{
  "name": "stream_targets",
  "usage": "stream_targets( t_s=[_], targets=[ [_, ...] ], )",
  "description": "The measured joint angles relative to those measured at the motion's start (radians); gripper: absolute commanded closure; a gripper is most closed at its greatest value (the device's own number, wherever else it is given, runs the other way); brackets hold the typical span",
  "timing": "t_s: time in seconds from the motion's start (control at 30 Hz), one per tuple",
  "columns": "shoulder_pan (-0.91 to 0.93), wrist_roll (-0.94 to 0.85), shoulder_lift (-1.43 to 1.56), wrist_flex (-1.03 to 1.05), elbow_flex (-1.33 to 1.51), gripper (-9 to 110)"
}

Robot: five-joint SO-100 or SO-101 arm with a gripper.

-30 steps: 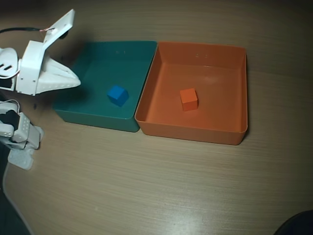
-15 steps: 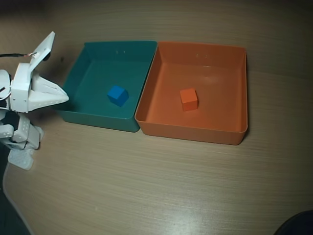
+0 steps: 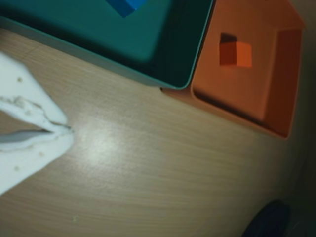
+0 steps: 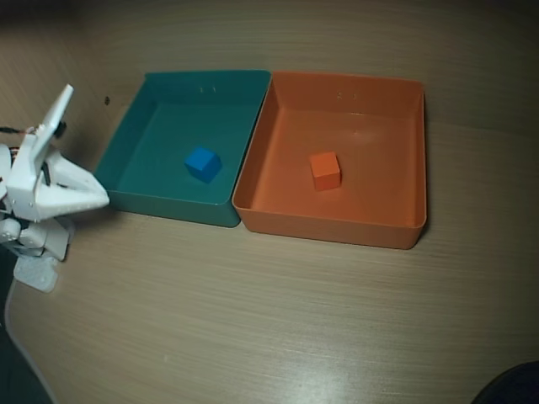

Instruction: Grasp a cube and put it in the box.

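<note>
Overhead view: cube (image 4: 324, 169) in box (image 4: 414, 151), well apart from end effector (image 4: 103, 200).

Prob. a hobby desk/lab bench: wood-grain laminate table (image 4: 253, 320), plastic sorting trays, little else visible.

I can read no text, label, brand, number or sign anywhere in my wrist view or the overhead view: the walls of the box (image 4: 413, 160) are plain, and the faces of the cube (image 4: 324, 169) are bare.
</note>
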Motion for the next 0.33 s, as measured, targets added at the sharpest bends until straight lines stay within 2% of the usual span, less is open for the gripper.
stream_targets(
  t_s=[0.33],
  targets=[
    [0.187,0.000,0.031,0.000,0.143,106]
  ],
)
